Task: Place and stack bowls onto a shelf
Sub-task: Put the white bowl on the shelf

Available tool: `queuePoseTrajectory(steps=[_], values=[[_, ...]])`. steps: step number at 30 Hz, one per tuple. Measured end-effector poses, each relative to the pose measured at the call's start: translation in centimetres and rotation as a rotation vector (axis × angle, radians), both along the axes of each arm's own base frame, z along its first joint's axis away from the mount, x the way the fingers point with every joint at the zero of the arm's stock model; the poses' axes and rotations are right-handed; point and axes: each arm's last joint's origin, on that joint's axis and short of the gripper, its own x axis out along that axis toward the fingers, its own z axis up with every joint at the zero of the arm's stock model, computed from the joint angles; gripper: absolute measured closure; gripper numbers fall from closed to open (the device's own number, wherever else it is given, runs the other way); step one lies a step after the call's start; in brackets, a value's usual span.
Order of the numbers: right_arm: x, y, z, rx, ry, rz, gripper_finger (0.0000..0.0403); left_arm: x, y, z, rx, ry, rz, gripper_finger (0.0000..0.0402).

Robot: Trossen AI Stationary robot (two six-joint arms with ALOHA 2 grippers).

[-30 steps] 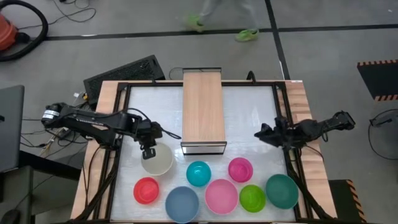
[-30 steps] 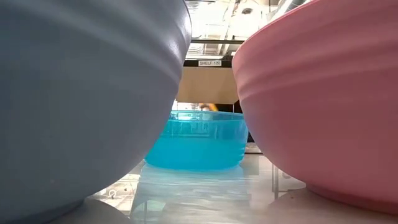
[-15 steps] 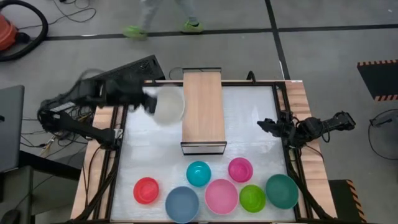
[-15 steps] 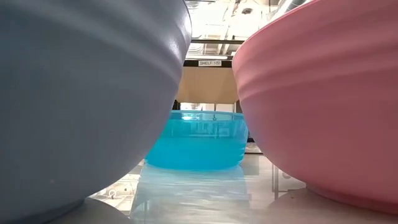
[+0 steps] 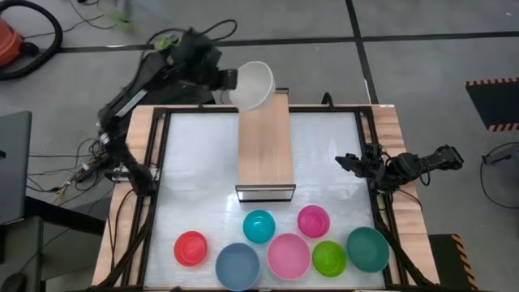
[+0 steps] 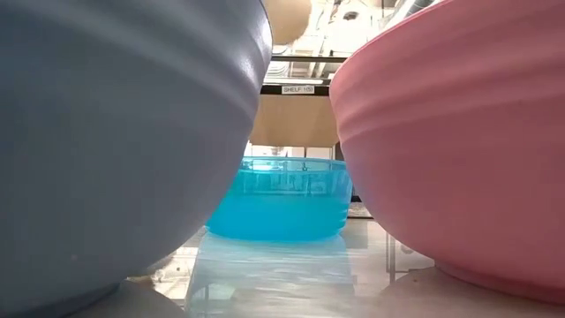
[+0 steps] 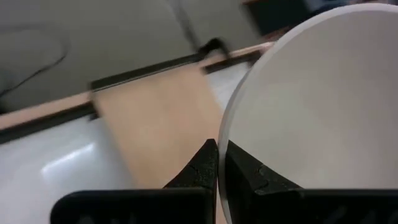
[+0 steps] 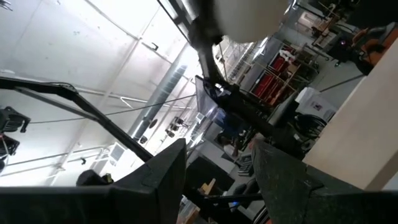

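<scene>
From above, the left hand [image 5: 229, 79] pinches the rim of the white bowl [image 5: 253, 85], held in the air over the far end of the shelf [image 5: 265, 146] and tilted, its mouth turned up and toward the left. The shelf's long axis runs near to far down the middle of the tabletop [image 5: 195, 195]. The right hand [image 5: 345, 161] waits at the right edge, fingers parted and holding nothing. In the low view, the grey-blue bowl [image 6: 124, 150] and light pink bowl [image 6: 459, 141] flank the cyan bowl [image 6: 282, 199]. In the left wrist view, the closed fingers [image 7: 208, 168] clamp the white bowl's rim above the shelf.
</scene>
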Motion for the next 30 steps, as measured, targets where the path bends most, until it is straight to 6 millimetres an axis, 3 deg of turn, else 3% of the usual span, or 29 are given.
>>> queuePoseTrajectory(steps=[5,12,18,30], values=[[0.0,0.0,0.0,0.0,0.0,-0.001,0.0194,1.7,3.5,-4.1,-0.143,0.19,0.034,0.0402],[0.0,0.0,0.0,-0.042,0.007,-0.02,0.0194,3.6,5.0,-7.1,-0.168,0.288,0.044,0.0401],[0.0,0.0,0.0,-0.046,0.008,-0.022,0.0194,4.0,5.6,-8.0,-0.091,0.387,0.091,0.0401],[0.0,0.0,-0.1,-0.05,0.019,-0.022,0.0194,4.1,6.1,-8.3,-0.045,0.421,0.112,0.0401]])
